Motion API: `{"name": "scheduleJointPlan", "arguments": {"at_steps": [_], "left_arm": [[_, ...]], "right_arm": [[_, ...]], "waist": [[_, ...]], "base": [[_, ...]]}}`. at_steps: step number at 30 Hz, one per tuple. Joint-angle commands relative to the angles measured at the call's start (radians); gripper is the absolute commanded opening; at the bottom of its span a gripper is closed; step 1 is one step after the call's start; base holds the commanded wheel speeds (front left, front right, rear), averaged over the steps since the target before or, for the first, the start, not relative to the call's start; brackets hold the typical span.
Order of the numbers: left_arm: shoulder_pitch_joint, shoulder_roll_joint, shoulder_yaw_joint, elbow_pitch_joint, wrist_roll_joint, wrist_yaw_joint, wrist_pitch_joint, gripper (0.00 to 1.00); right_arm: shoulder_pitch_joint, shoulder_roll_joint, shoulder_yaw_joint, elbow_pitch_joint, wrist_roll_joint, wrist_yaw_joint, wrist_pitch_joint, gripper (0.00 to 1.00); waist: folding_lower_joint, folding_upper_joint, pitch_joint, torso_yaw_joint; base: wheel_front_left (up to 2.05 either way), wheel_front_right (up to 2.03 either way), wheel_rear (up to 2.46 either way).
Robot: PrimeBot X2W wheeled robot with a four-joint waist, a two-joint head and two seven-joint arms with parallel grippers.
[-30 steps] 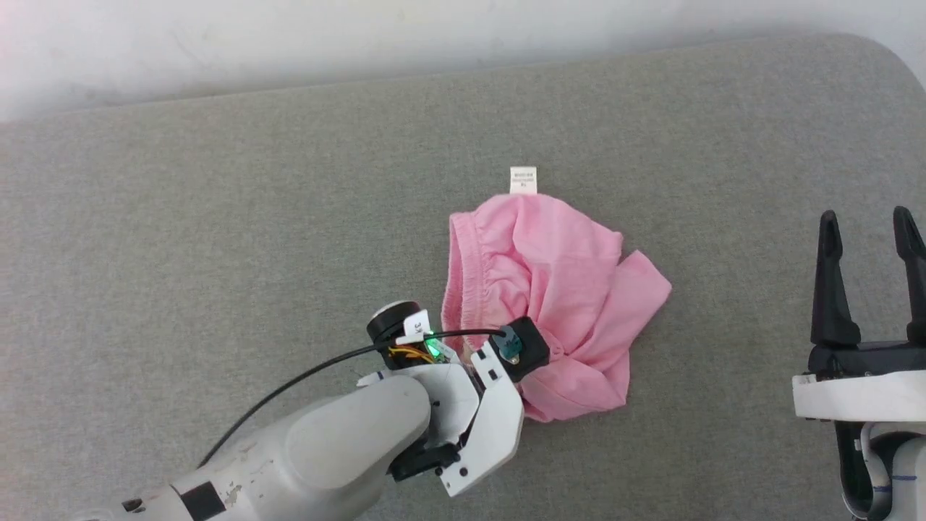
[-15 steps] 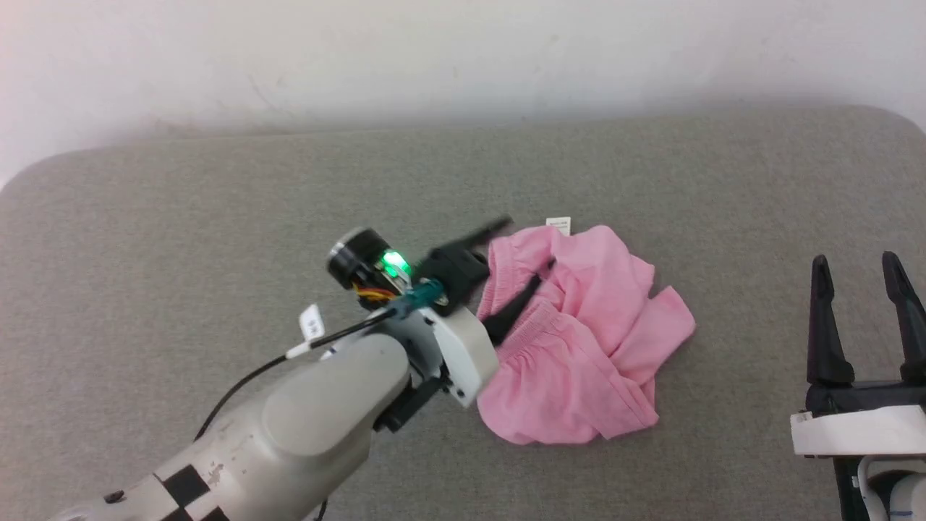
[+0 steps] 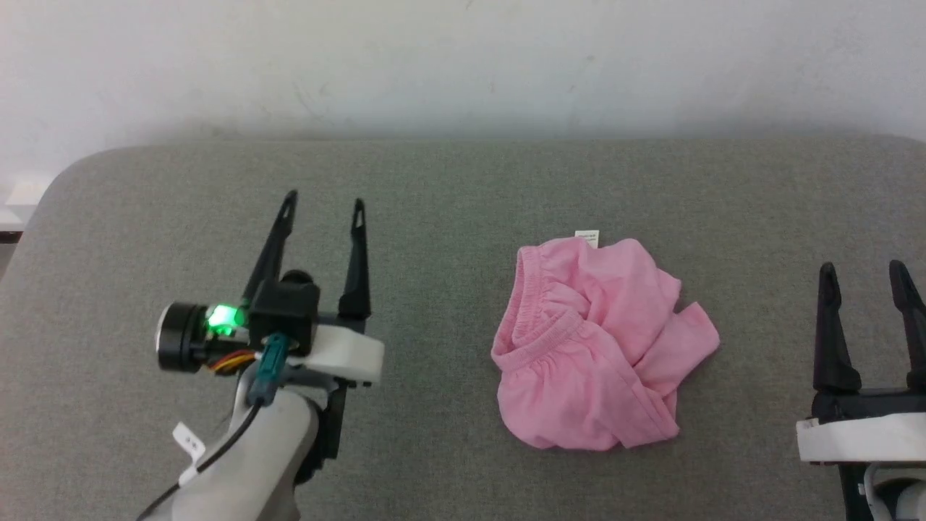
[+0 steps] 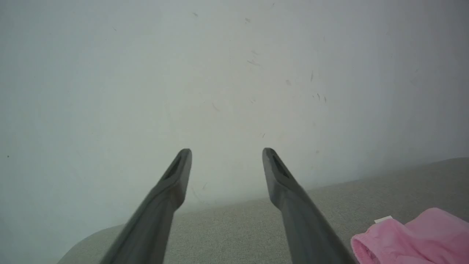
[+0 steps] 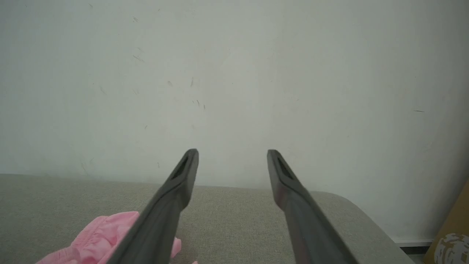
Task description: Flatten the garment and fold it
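In the head view the garment (image 3: 589, 354) lies crumpled on the grey surface (image 3: 434, 181), between the two hands and apart from both. The left hand (image 3: 324, 201) hovers to its left with fingers spread and nothing between them. The right hand (image 3: 862, 268), likewise spread and empty, sits at the lower right. The bundle has no clear long axis (it is about as deep as it is wide). Its gathered waistband (image 3: 539, 336) faces the left hand, a loose leg flap (image 3: 687, 340) points toward the right hand, and the white label (image 3: 587, 235) peeks out at the far edge. By that layout each arm seems placed to take its own side, the right hand being perhaps slightly nearer the cloth. The left wrist view looks along its own parted fingers (image 4: 172, 183) at the pale wall (image 4: 234, 73), with the pink waistband edge and label low in the right corner, so the cloth lies to the right of this hand and not in front of it. The right wrist view mirrors this, with fingers (image 5: 183, 179) apart and pink fabric low at the left, partly behind one finger. It adds a brown object (image 5: 452, 238) past the surface's rounded end, too cropped to identify. The head view gives the garment's whole outline, and flattening appears not yet begun.
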Motion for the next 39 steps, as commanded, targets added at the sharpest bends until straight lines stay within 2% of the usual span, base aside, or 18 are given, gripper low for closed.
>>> {"name": "scheduleJointPlan", "arguments": {"at_steps": [1,6,13,21,26,29,32,33,39], "left_arm": [[0.064,-0.002,0.047,-0.025,0.031,0.019,-0.004,1.0],[0.203,-0.023,0.165,-0.076,0.109,0.024,-0.005,1.0],[0.344,-0.082,0.262,-0.092,0.169,-0.063,-0.005,1.0],[0.383,-0.148,0.333,-0.059,0.23,-0.149,-0.005,1.0],[0.361,-0.165,0.368,-0.051,0.247,-0.19,-0.005,1.0],[0.314,-0.167,0.388,-0.051,0.261,-0.231,-0.005,1.0],[0.236,-0.162,0.398,-0.039,0.269,-0.282,-0.005,1.0],[0.173,-0.16,0.401,-0.024,0.269,-0.319,-0.005,1.0],[-0.024,-0.152,0.369,0.088,0.262,-0.447,-0.004,1.0]], "right_arm": [[0.012,0.002,-0.007,0.001,0.011,-0.002,-0.005,1.0],[0.017,0.002,-0.009,0.015,0.028,-0.002,-0.005,1.0],[0.035,0.002,-0.011,0.039,0.043,-0.002,-0.005,1.0],[0.039,0.002,-0.011,0.054,0.047,-0.002,-0.005,1.0],[0.034,0.002,-0.006,0.054,0.048,-0.002,-0.005,1.0],[0.03,0.002,-0.007,0.053,0.049,-0.002,-0.005,1.0],[0.026,0.002,-0.008,0.05,0.048,-0.002,-0.005,1.0],[0.022,0.002,-0.008,0.047,0.046,-0.002,-0.005,1.0],[0.01,0.002,-0.003,0.041,0.042,-0.002,-0.005,1.0]], "waist": [[0.0,0.0,-0.001,0.004],[0.0,0.0,-0.005,0.011],[0.0,0.0,-0.015,0.019],[0.0,0.0,-0.022,0.022],[0.0,0.0,-0.024,0.015],[0.0,0.0,-0.022,0.011],[0.0,0.0,-0.017,0.009],[0.0,0.0,-0.013,0.006],[0.0,0.0,0.004,-0.014]], "base": [[0.0,0.0,0.0],[0.0,0.0,0.0],[0.0,0.0,0.0],[0.0,0.0,0.0],[0.0,0.0,0.0],[0.0,0.0,0.0],[0.0,0.0,0.0],[0.0,0.0,0.0],[0.0,0.0,0.0]]}}
